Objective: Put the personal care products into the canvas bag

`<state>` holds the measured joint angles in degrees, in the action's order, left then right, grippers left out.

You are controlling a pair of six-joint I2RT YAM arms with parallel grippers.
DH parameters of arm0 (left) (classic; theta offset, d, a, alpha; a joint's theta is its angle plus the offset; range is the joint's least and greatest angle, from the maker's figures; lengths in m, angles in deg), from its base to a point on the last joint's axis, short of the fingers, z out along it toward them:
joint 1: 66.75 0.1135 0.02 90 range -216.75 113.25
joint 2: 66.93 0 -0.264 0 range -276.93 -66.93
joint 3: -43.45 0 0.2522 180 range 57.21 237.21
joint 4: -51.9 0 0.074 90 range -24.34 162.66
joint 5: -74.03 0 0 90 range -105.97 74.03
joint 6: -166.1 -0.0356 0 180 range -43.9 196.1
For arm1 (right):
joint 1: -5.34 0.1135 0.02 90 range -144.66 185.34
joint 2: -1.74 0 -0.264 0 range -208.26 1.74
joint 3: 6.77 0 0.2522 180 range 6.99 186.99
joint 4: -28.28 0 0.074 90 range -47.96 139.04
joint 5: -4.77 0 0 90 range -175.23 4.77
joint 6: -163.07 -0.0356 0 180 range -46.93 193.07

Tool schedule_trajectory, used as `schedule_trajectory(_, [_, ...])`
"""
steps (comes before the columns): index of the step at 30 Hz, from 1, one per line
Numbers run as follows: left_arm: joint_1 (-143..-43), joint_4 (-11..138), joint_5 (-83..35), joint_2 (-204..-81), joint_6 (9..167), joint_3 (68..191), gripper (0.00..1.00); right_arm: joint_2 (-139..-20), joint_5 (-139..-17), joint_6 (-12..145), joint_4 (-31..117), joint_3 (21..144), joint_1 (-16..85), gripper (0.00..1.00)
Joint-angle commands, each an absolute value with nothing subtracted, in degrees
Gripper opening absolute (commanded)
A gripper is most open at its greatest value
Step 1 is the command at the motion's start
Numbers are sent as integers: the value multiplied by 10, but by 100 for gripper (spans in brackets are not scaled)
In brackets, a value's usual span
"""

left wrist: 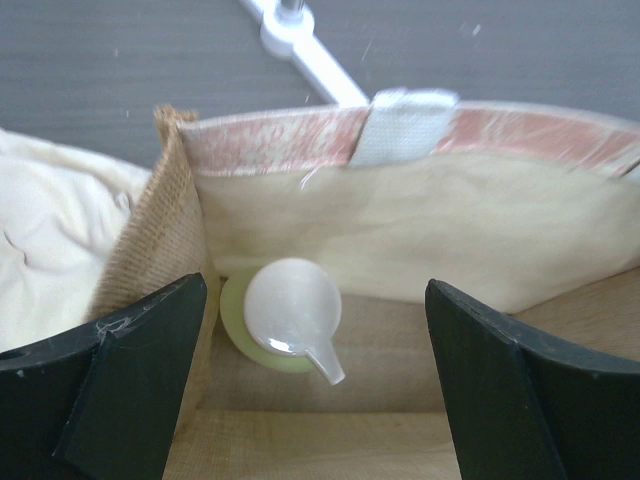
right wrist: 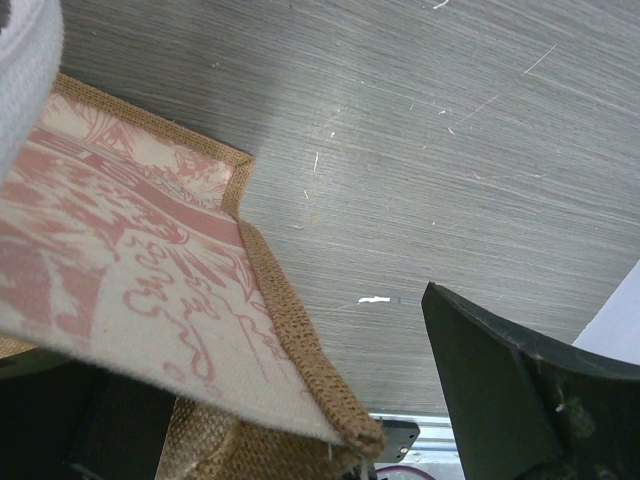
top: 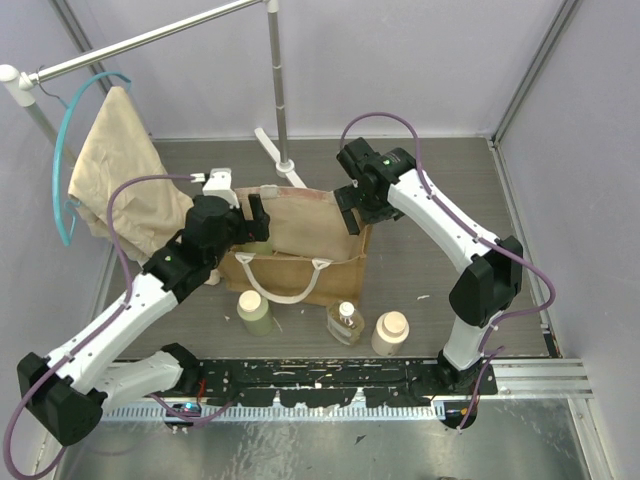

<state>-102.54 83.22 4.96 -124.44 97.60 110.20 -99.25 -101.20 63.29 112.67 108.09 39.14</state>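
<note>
The pale green pump bottle [left wrist: 290, 318] is sitting inside the canvas bag [top: 335, 272], at its left end, low and left of centre in the left wrist view. The left gripper [top: 258, 228] is hovering above it, jaws spread wide and holding nothing. The right gripper [top: 355, 212], jaws also spread, is straddling the bag's right rim, seemingly without pinching it. Lifting straight up is looking wisest, clearing rim and handle before going for the second green bottle [top: 254, 312].

You get soft, even light from overhead across the table [top: 430, 190]. Shadows there are faint, and the metal strip [top: 300, 445] at its near edge shows dull glare. In your left wrist view the rim of the bag [left wrist: 540, 125] blurs rightward and the bottle cap [left wrist: 290, 300] glints. Your right wrist view loses focus on the strap [right wrist: 22, 60] at top left.
</note>
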Motion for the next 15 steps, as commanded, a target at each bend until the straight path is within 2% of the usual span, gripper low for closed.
schedule_trajectory(1, [-1026, 856, 89, -1216, 952, 1176, 98, -970, -1008, 649, 1102, 1112, 392, 100])
schedule_trajectory(10, [-1027, 986, 209, -1241, 917, 1249, 98, -936, -964, 654, 1083, 1124, 392, 100])
schedule_trajectory(15, [-1026, 1051, 202, -1297, 938, 1262, 98, -906, -955, 643, 1090, 1126, 393, 100])
